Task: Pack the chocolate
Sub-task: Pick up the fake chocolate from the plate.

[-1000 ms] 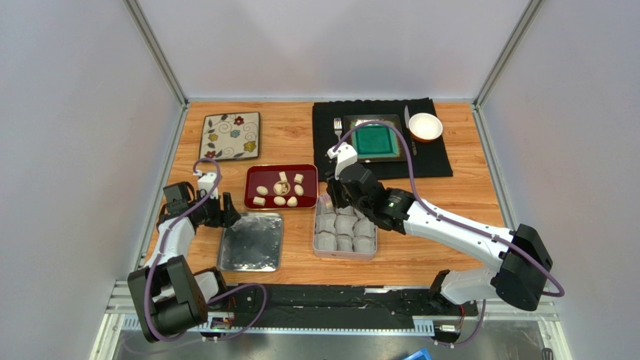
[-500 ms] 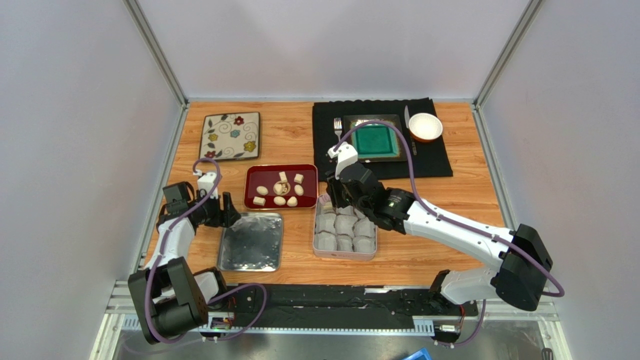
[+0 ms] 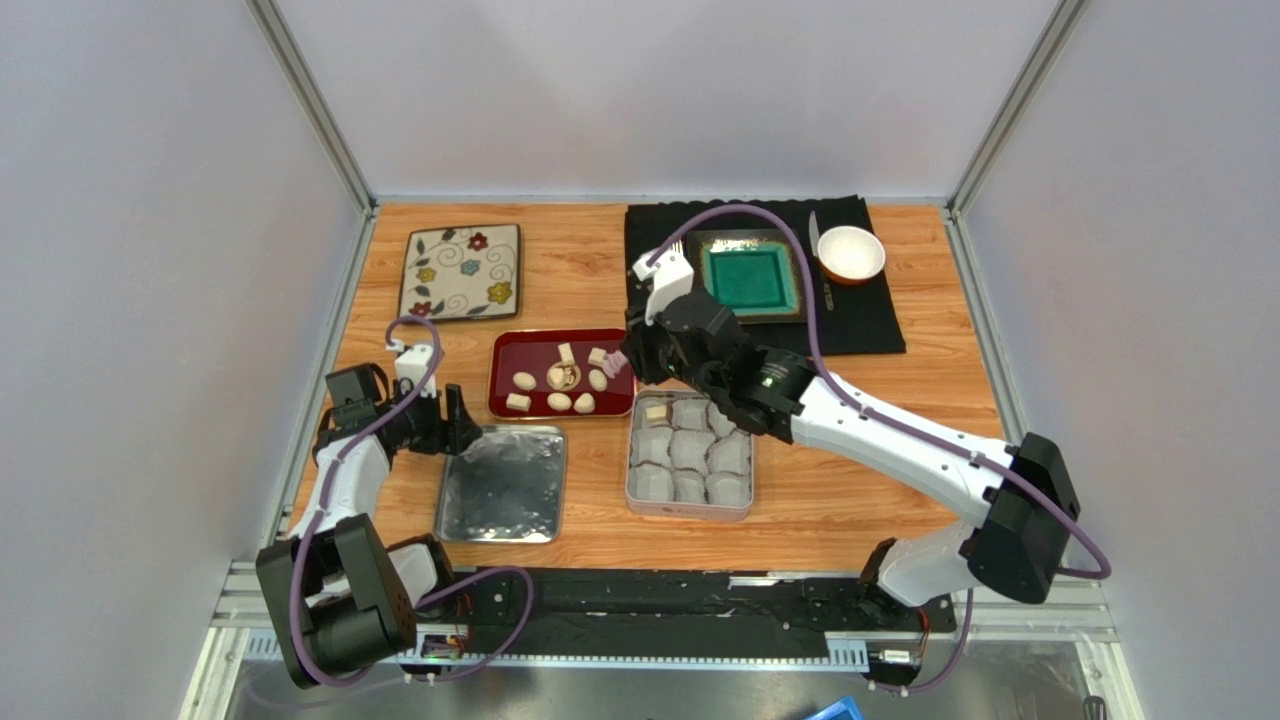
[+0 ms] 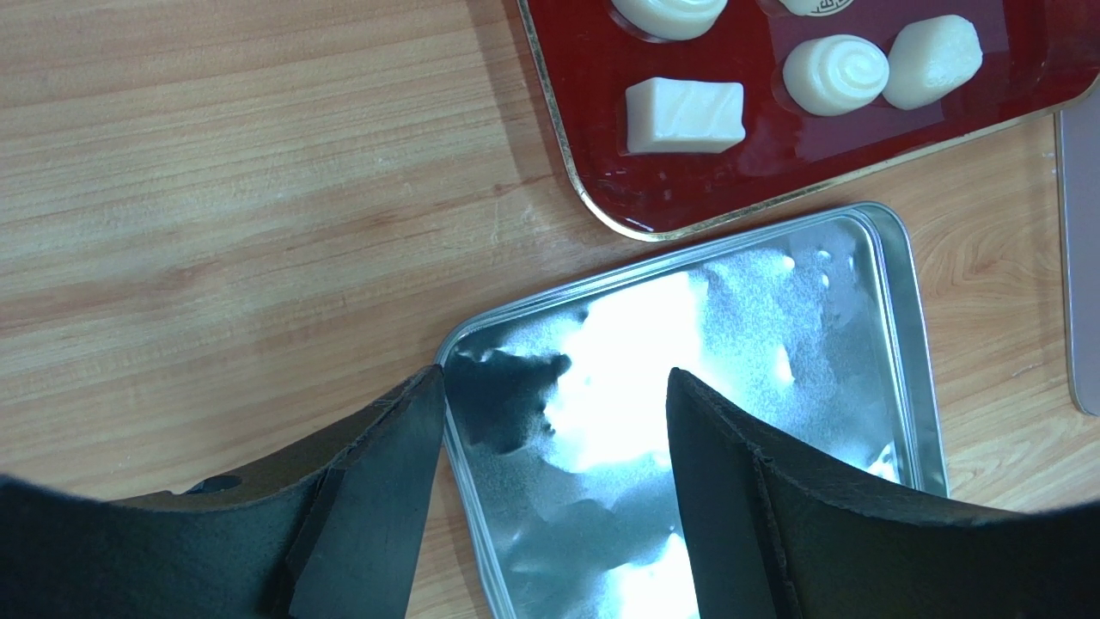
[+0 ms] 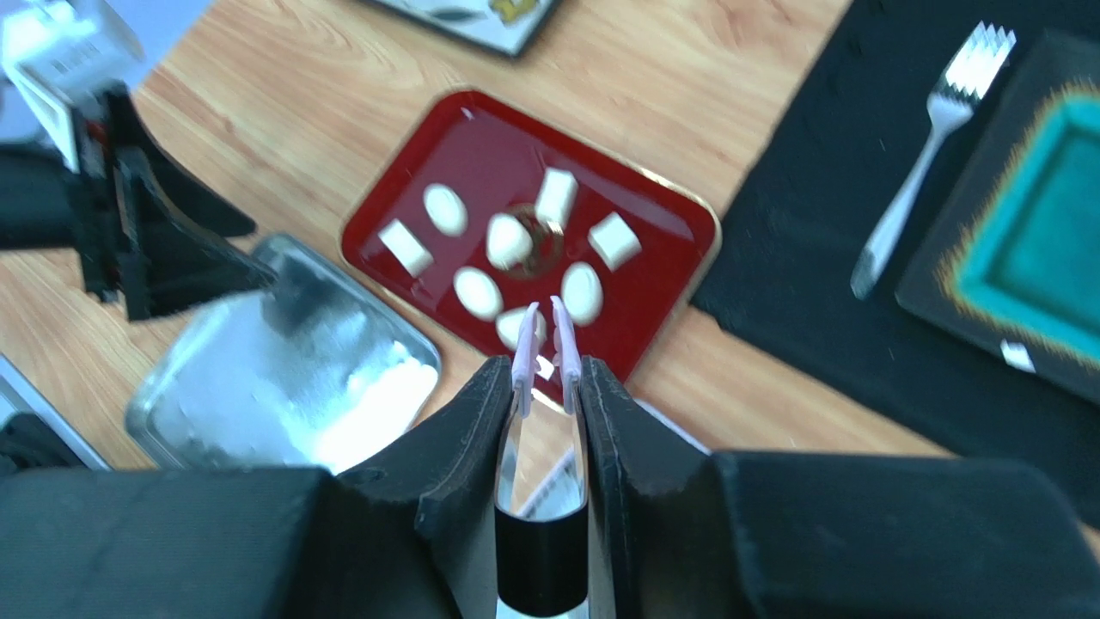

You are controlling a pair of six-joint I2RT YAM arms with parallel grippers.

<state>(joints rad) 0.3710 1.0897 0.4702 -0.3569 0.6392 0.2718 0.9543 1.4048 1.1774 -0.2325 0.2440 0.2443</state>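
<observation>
Several smooth cream chocolates [image 5: 478, 294] sit on a glossy red tray [image 5: 465, 148]

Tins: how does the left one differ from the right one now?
The left tin is bare, its shiny floor showing; the right tin is filled with white paper cups. The left tin's corner lies under the open left pincer; the right tin's far edge lies under the right arm. Both are silver rounded rectangles, flat by the red tray.
</observation>
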